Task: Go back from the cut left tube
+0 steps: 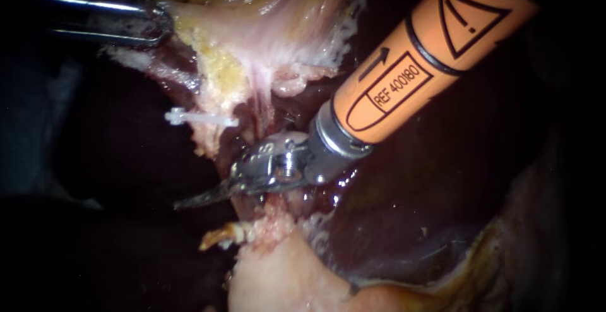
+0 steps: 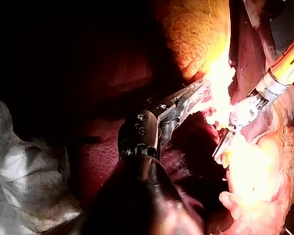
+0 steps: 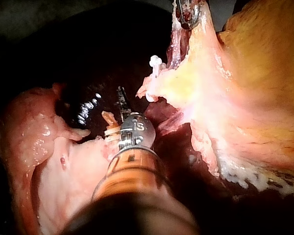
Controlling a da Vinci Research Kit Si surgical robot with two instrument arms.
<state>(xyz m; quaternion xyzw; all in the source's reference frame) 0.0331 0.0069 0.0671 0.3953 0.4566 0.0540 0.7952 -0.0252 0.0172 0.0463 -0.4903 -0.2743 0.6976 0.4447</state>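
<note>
Orange-sleeved, steel-tipped right instrument [image 1: 189, 201] comes in from 2 o'clock. Its slim dark blades lie together, holding nothing, tips aimed at 8 o'clock, right in the gap of the cut left tube [image 1: 270, 216].

Tube sits mid endoscope view:
- upper stump w/ thin white plastic clip [image 1: 202, 118], at 11 o'clock of the blades
- lower reddish stump w/ yellowish clips [image 1: 235, 232], at 6 o'clock, just under the wrist

Long axis approx 12-to-6. Cut ends face each other; clips lie crosswise, approx 9-to-3.

Dark-shafted left instrument [image 1: 154, 24], in from 10 o'clock, is clamped on the pale yellow-pink tissue fold [image 1: 252, 47], holding it twd 12.

Step in hand, as I judge it: retract. Best done by pulling straight back along own shaft twd 2 o'clock, blades together, no sideways sweep. Tips are close to both stumps & clips, and the dark maroon liver [image 1: 442, 211] lies beneath. Left grip shd hold steady so stumps don't swing into the blades.
</note>
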